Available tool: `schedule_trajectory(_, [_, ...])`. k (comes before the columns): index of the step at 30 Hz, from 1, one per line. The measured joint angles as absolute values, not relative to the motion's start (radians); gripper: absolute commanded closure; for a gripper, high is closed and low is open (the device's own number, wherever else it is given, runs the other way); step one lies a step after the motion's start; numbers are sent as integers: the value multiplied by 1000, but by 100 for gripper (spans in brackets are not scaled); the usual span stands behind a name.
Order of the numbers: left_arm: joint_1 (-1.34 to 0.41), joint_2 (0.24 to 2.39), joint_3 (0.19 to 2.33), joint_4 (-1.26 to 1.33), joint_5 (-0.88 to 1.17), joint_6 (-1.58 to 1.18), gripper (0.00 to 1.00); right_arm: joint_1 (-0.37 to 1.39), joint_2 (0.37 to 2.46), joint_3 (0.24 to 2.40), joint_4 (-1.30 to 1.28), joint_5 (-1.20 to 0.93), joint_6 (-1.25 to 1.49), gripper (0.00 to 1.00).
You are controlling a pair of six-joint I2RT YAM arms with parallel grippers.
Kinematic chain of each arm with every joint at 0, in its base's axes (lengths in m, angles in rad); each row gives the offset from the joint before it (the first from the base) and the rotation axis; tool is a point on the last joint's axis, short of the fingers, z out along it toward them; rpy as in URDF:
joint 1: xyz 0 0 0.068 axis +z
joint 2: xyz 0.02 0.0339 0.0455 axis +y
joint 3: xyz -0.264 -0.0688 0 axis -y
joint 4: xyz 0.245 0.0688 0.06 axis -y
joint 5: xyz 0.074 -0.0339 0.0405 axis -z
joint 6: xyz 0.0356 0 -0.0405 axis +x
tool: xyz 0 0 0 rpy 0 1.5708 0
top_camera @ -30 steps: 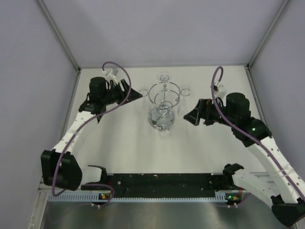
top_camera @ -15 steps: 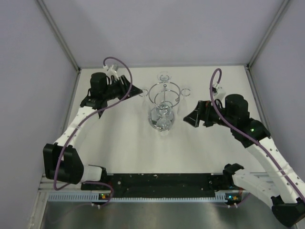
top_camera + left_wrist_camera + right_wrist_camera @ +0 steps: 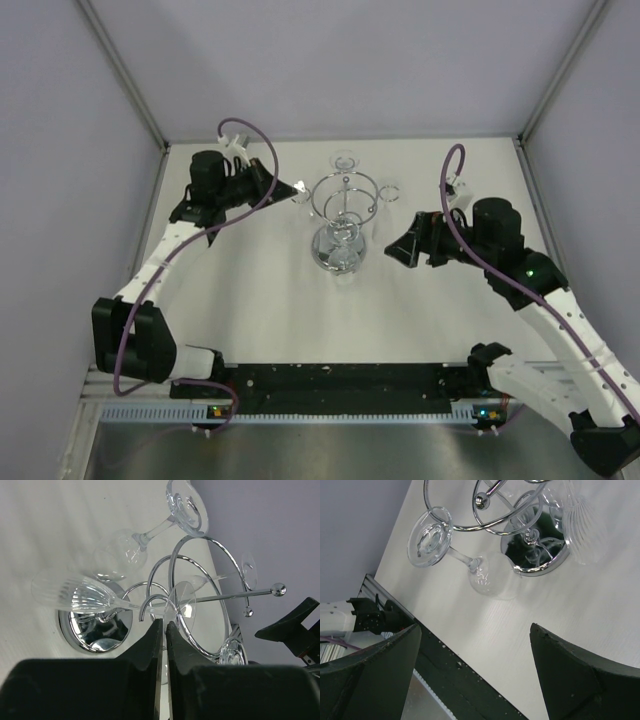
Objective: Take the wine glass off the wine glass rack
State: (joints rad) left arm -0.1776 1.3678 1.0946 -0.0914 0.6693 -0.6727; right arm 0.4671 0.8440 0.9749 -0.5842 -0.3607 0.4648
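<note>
The chrome wine glass rack (image 3: 343, 198) stands mid-table on its round mirrored base (image 3: 95, 630), with clear glasses hanging upside down from its wire rings. On its left side hangs a ribbed wine glass (image 3: 70, 595). The rim of its flat foot (image 3: 182, 602) sits between the tips of my left gripper (image 3: 165, 623), which is shut on it. From above, that gripper (image 3: 299, 190) touches the rack's left ring. My right gripper (image 3: 395, 245) hovers to the right of the rack, apart from it. It stands wide open with nothing in it (image 3: 475, 627).
Other glasses hang from the rack: one at the back (image 3: 145, 535) and one on the right ring (image 3: 432, 537). The black rail (image 3: 340, 378) with the arm bases runs along the near edge. Grey walls close in the table on three sides.
My left gripper has barely moved at the rack's left ring, and its jaws have closed on the glass foot. The right arm has barely shifted.
</note>
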Motion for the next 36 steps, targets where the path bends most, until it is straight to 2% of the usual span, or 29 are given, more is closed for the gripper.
schedule_trajectory(2, [-178,1368,1098,-80,674,-675,100,467,844,974,-584,-361,465,10])
schedule_trajectory(13, [-177,1361,1111,-73,683,-677,100,467,832,968,-583,-363,466,11])
schedule_trajectory(36, [-126,1182,1111,-256,612,-546,100,467,840,968,-566,-417,482,11])
